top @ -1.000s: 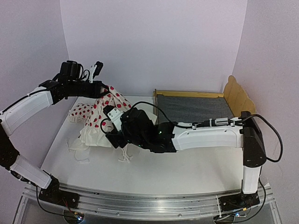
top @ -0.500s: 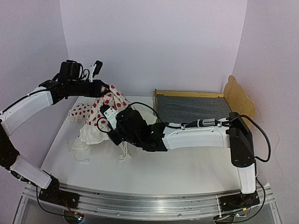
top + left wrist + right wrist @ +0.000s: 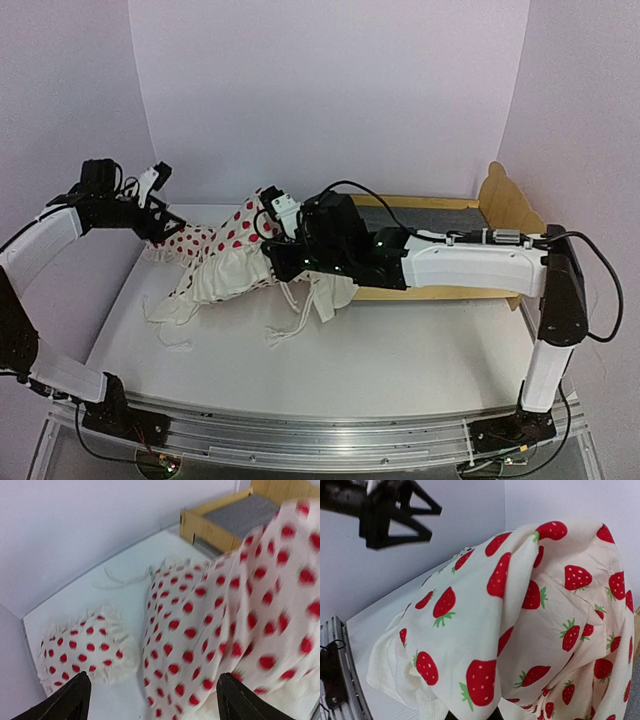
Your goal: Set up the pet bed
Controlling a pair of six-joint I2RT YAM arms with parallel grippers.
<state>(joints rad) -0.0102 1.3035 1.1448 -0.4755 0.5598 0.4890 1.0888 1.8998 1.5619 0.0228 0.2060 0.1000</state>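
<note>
The pet bed [image 3: 450, 293] is a light plywood frame with a grey felt base [image 3: 430, 218] and a wavy headboard [image 3: 505, 205], at the back right. Its corner [image 3: 220, 527] shows in the left wrist view. A white blanket [image 3: 235, 268] with red strawberry print hangs from my right gripper [image 3: 274, 220], which is shut on it left of the bed. In the right wrist view the blanket [image 3: 520, 620] covers the fingers. My left gripper [image 3: 166, 196] stands open at the back left, apart from the cloth. The blanket [image 3: 225, 615] lies beyond its fingertips [image 3: 70, 700].
A small red-dotted pillow [image 3: 85, 650] lies on the white table by the left wall, next to the blanket's hem. Loose white ties [image 3: 290, 328] trail from the blanket onto the table [image 3: 400, 360]. Walls close the back and both sides.
My left gripper let go of the blanket and drew back to the left. My right gripper shut on the blanket and carried it up and right, toward the bed.
</note>
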